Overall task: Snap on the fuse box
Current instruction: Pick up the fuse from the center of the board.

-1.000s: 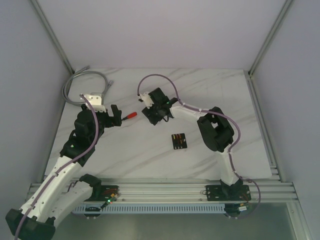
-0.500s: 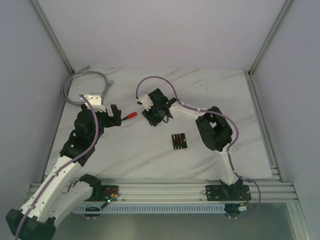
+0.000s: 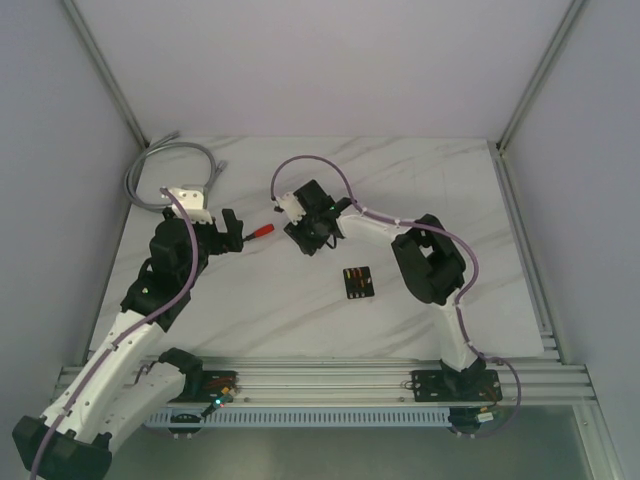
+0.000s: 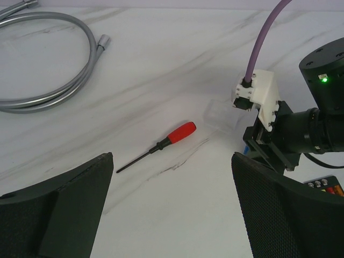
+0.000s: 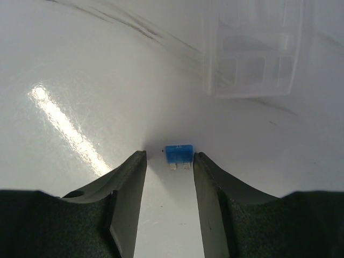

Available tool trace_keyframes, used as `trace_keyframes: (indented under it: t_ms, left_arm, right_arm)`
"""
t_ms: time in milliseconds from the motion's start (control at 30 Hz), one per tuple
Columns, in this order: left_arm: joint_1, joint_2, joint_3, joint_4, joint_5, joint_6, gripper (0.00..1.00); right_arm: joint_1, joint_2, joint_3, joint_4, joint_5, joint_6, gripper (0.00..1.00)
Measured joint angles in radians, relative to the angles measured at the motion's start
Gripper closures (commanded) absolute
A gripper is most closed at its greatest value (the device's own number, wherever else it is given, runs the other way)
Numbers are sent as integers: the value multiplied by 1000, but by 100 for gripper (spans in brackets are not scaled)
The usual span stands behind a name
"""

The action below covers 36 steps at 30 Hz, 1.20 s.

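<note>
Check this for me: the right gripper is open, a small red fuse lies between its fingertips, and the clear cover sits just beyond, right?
No: the right wrist view shows the fuse is blue, not red. The right gripper is open around it, and the clear cover sits just beyond.

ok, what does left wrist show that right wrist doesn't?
Left wrist only: screwdriver, hose, a fuse box corner. Right wrist only: the right hand open, a blue fuse between its fingertips; a blue speck in left wrist may be that fuse. Both: clear cover, marble table.
</note>
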Motion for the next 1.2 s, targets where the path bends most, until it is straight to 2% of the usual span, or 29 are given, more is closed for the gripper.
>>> trace_keyframes:
  t_ms: [433, 833, 1067, 1200]
  left_arm:
    - [3, 0, 0, 0, 2, 0, 0]
    - [4, 0, 0, 0, 2, 0, 0]
    - [4, 0, 0, 0, 3, 0, 0]
    - [4, 0, 0, 0, 6, 0, 0]
  right_arm:
    - [12, 1, 0, 5, 55, 16, 59]
    - [12, 16, 19, 8, 64, 14, 60]
    - [12, 20, 24, 17, 69, 12, 71]
    - [11, 20, 22, 18, 70, 11, 74]
